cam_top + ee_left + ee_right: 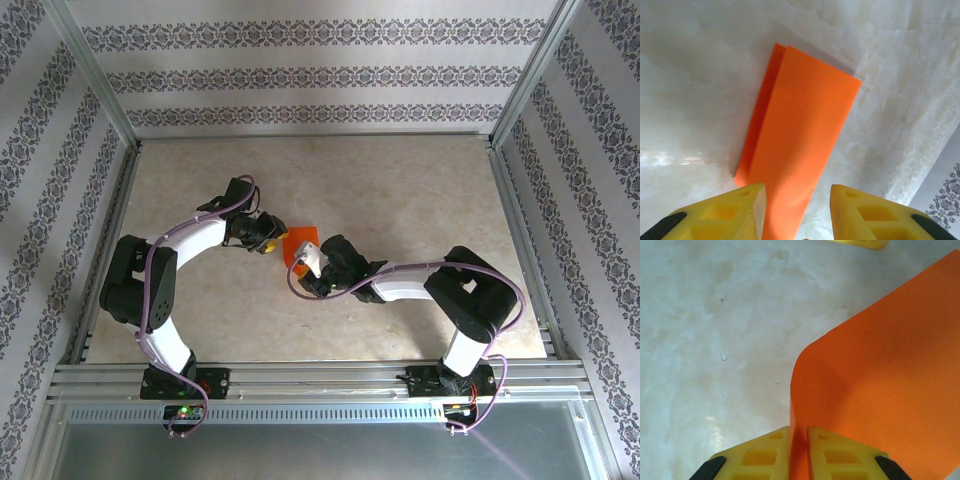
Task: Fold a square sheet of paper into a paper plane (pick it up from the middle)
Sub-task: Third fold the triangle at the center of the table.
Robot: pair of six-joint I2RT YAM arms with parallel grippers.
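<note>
1. The left gripper (pixel 797 189) is seen just left of the sheet, its jaws narrowly parted and clamping nothing.
2. The folded square sheet of paper (pixel 800 135) lies mid-table (pixel 400 190), its long axis running front to back, just right of the left jaws.
3. The sheet's lifted edge is pinched by the right gripper (pixel 798 429).
4. Patterned walls (pixel 320 80) enclose the table.
</note>
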